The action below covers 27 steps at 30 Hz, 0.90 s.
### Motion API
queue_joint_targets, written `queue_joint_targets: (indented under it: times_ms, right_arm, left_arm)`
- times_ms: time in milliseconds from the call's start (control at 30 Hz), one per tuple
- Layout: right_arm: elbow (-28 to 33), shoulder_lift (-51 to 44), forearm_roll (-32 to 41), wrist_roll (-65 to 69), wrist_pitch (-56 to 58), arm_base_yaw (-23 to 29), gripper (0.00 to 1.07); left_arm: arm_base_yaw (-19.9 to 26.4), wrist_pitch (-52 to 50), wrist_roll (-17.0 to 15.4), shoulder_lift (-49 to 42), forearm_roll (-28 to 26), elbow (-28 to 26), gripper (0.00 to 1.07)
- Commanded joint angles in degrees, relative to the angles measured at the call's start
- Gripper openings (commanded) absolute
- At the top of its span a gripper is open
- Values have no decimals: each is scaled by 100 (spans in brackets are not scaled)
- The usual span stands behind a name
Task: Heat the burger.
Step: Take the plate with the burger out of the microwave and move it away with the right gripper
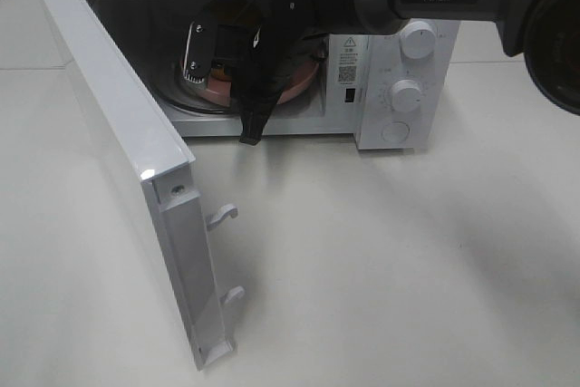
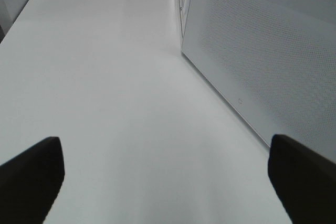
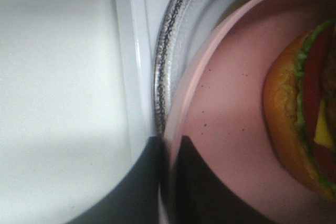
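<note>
The burger (image 3: 299,108), with an orange-brown bun, green lettuce and dark filling, lies on a pink plate (image 3: 231,114). The plate rests on the glass turntable (image 3: 168,40) inside the open microwave (image 1: 399,88). My right gripper (image 3: 165,182) reaches into the cavity and is shut on the plate's rim, one finger on each side. In the exterior high view the right gripper (image 1: 207,70) covers most of the pink plate (image 1: 294,90), and the burger is mostly hidden there. My left gripper (image 2: 168,177) is open over bare table, its dark fingertips (image 2: 31,171) far apart.
The microwave door (image 1: 127,133) swings far out to the left, with its latch hooks (image 1: 222,215) pointing right. Control knobs (image 1: 417,40) sit on the right panel. A white perforated panel (image 2: 262,61) stands close beside my left gripper.
</note>
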Motion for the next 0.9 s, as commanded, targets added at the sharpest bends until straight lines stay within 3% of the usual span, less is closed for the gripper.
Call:
queue_joint_targets:
  times_ms: [33,567,900]
  right_arm:
    - [11,-252,-6,-332,395,-29,0]
    - [97,-596,286,-1249,963,-29,0]
    - [1117,-1289,286,-1759,693,-29,0]
  left_arm:
    - [11,-6,-6,-69,0,17,98]
    - [11,-6,-6,-69,0,17,98]
    - [11,-6,-6,-69,0,17,98]
